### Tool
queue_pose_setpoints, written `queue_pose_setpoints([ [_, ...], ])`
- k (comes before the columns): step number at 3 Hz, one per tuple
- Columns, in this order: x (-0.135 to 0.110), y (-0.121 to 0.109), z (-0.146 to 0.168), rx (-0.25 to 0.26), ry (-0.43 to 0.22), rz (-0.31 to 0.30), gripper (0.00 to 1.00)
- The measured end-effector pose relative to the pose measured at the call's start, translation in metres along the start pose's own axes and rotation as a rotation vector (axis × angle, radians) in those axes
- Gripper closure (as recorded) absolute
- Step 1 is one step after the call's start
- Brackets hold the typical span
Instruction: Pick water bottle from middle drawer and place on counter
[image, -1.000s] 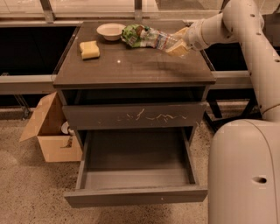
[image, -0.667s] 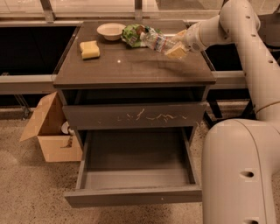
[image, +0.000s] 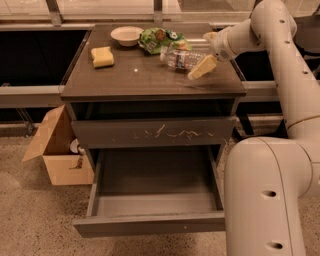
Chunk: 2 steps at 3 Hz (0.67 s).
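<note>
The water bottle (image: 181, 58) lies on its side on the counter (image: 140, 77), towards the back right, cap pointing left. My gripper (image: 206, 52) reaches in from the right at the bottle's base end. Its two fingers are spread wide, one above and one below that end, not pressing on the bottle. The middle drawer (image: 155, 186) is pulled out at the bottom of the cabinet and its floor is bare.
A green snack bag (image: 159, 39), a white bowl (image: 126, 35) and a yellow sponge (image: 102, 56) sit on the counter. The scratched drawer front (image: 152, 133) above is closed. A cardboard box (image: 56, 147) stands on the floor at left. My white arm fills the right side.
The bottle was held tilted in the gripper above the counter; now it lies flat on the counter and the fingers have spread apart around its end.
</note>
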<state>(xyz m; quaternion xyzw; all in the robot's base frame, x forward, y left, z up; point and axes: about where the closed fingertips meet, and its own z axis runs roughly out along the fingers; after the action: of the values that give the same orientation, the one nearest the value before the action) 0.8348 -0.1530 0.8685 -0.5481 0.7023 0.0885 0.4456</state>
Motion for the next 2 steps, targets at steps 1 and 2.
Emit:
queue_pose_setpoints([
  [1, -0.005, -0.006, -0.014, 0.023, -0.007, -0.011, 0.0],
  [2, -0.014, -0.004, -0.028, 0.033, 0.004, -0.043, 0.0],
])
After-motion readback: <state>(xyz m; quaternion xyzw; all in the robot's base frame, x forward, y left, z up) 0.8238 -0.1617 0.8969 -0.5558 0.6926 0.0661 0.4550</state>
